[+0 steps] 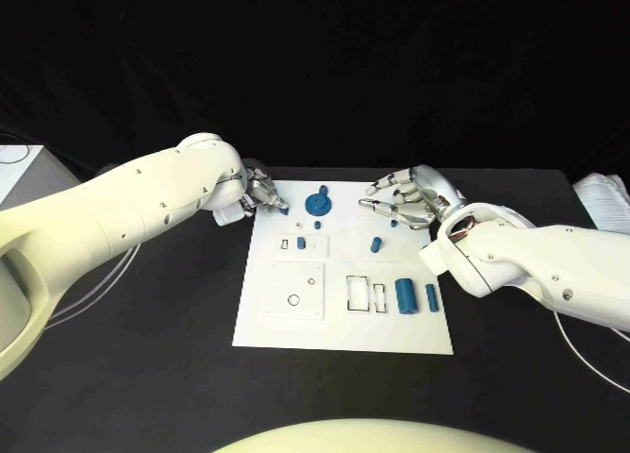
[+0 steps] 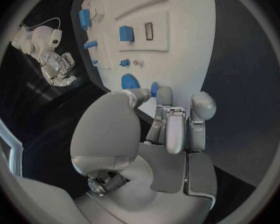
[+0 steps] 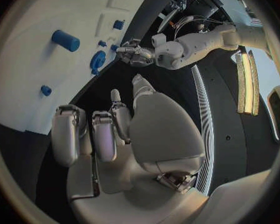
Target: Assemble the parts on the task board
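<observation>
Black table point(image 1: 139, 359); perhaps white cloth point(image 1: 612, 201) at edge.

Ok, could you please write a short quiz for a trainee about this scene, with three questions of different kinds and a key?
1. True or false: the left robot hand holds a blue part.
2. Multiple choice: where does the round blue disc part lie on the task board? A) near the far edge, between the two robot hands; B) at the near edge; C) off the board, on the black table.
3. Fill in: beside the empty rectangular slot lie two ____ cylinders.

Key:
1. True. It holds a small blue part between its fingers; those of the right robot hand are apart.
2. A
3. blue
</observation>
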Motion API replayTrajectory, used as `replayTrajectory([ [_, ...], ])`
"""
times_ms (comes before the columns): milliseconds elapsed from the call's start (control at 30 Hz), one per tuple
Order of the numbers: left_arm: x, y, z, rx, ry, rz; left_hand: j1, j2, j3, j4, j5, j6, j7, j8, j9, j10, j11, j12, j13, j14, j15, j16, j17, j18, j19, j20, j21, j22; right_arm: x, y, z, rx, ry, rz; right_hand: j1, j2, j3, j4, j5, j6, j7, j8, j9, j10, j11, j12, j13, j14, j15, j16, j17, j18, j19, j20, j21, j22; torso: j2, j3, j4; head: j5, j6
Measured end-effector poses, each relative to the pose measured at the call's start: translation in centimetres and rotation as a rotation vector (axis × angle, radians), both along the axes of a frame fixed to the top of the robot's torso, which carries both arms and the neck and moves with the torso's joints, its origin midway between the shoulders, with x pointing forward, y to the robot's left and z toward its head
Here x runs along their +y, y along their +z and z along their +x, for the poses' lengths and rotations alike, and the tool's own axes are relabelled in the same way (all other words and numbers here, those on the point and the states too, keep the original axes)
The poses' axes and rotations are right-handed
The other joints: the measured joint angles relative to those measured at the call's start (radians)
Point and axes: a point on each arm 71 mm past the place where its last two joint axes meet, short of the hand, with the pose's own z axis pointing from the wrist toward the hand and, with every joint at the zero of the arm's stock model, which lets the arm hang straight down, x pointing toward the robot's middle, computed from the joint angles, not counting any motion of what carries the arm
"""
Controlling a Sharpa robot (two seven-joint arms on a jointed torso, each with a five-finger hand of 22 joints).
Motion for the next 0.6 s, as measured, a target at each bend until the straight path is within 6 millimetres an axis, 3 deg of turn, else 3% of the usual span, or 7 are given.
replayTrajectory([
  [33,0.1,0.0,-0.1,0.000,-0.001,-0.001,-0.017,-0.010,0.054,-0.054,0.029,0.005,0.003,0.000,0.000,0.010,0.001,0.011,0.017,0.000,0.000,0.006,0.000,0.000,0.008,-0.003,0.008,0.011,0.0,0.0,0.0,0.000,0.000,0.000,0.000,0.000,0.000,0.000,0.000,0.000,0.000,0.000,0.000,0.000,0.000,0.000,0.000,0.000,0.000,0.000,0.000,0.000,0.000,0.000,0.000,0.000,0.000,-0.0002,0.0002,0.001,-0.001],
  [133,0.2,0.0,-0.2,-0.002,-0.003,-0.003,-0.042,-0.021,0.054,-0.054,0.103,0.023,-0.006,0.007,0.000,0.030,0.002,0.034,0.053,0.000,0.000,0.013,0.000,0.000,0.028,-0.005,0.027,0.040,0.0,0.0,0.0,0.000,-0.001,0.000,0.000,0.000,0.000,0.000,0.000,0.000,0.000,0.000,0.000,0.000,0.000,0.000,0.000,0.000,0.000,0.000,0.000,0.000,0.000,0.000,0.000,0.001,0.000,-0.0004,0.0012,0.002,-0.002],
  [333,0.7,0.3,-0.7,-0.011,-0.007,-0.020,-0.072,-0.034,0.053,-0.055,0.184,0.049,-0.017,0.009,0.000,0.074,-0.007,0.058,0.099,0.002,-0.010,0.026,0.000,0.000,0.044,-0.014,0.049,0.074,-0.1,0.0,0.0,0.000,-0.003,-0.001,0.000,0.000,0.000,0.000,0.000,0.000,0.000,0.000,0.000,0.000,0.000,0.000,0.000,0.000,0.000,0.000,0.000,0.000,0.000,0.000,0.000,0.001,-0.002,-0.0005,0.0019,0.006,-0.001],
  [467,1.1,0.7,-1.5,-0.019,-0.018,-0.039,-0.102,-0.052,0.042,-0.066,0.270,0.073,-0.027,0.010,0.001,0.110,-0.013,0.079,0.137,0.000,-0.019,0.048,0.000,0.000,0.070,-0.023,0.068,0.103,-0.3,0.0,0.0,0.000,-0.005,-0.002,0.000,0.000,0.000,0.000,0.000,0.000,0.000,0.000,0.000,0.000,0.000,0.000,0.000,0.000,0.000,0.000,0.000,0.000,0.000,0.000,0.000,0.001,-0.004,-0.0004,0.0019,0.007,-0.002],
  [533,1.2,0.9,-1.8,-0.023,-0.025,-0.045,-0.111,-0.049,0.040,-0.069,0.294,0.077,-0.031,0.013,0.001,0.134,-0.031,0.083,0.147,0.000,-0.025,0.050,0.000,0.000,0.075,-0.028,0.071,0.114,-0.3,0.0,0.1,0.000,-0.007,-0.003,0.000,0.000,0.000,0.000,0.000,0.000,0.000,0.000,0.000,0.000,0.000,0.000,0.000,0.000,0.000,0.000,0.000,0.000,0.000,0.000,0.000,0.001,-0.005,-0.0004,0.0023,0.008,-0.003],
  [600,1.4,1.2,-2.4,-0.027,-0.034,-0.053,-0.117,-0.054,0.040,-0.069,0.308,0.080,-0.027,0.016,0.010,0.139,-0.035,0.084,0.153,0.000,-0.026,0.050,0.000,0.000,0.075,-0.028,0.072,0.120,-0.4,0.0,0.1,0.000,-0.008,-0.003,0.000,0.000,0.000,0.000,0.000,0.000,0.000,0.000,0.000,0.000,0.000,0.000,0.000,0.000,0.000,0.000,0.000,0.000,0.000,0.000,0.000,0.001,-0.007,-0.0001,0.0034,0.008,-0.005],
])
